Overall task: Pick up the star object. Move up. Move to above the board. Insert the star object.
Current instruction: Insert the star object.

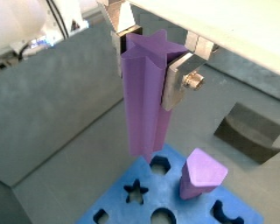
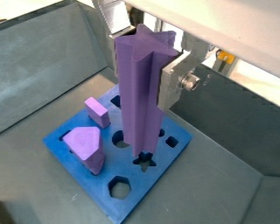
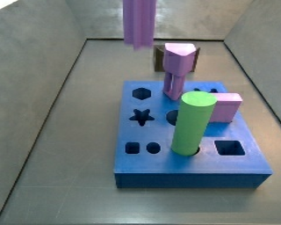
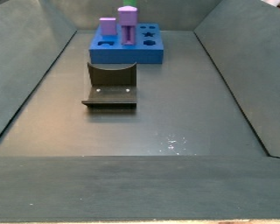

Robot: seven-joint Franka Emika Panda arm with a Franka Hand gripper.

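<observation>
The star object (image 1: 146,96) is a tall purple ridged prism, and it hangs upright between my gripper's (image 1: 149,66) silver fingers. My gripper (image 2: 143,70) is shut on its upper part. The blue board (image 2: 95,179) lies below it. In a wrist view the prism's lower end lines up with the star-shaped hole (image 2: 143,159). In a side view the star object (image 3: 140,22) hangs well above the board (image 3: 154,132) and its star hole (image 3: 140,116). The gripper itself is out of view there.
A green cylinder (image 3: 193,123), a lilac-pink peg (image 3: 178,66) and a short pink block (image 3: 225,105) stand in the board. The dark fixture (image 4: 111,87) stands on the floor beside the board (image 4: 129,48). Grey walls enclose the floor.
</observation>
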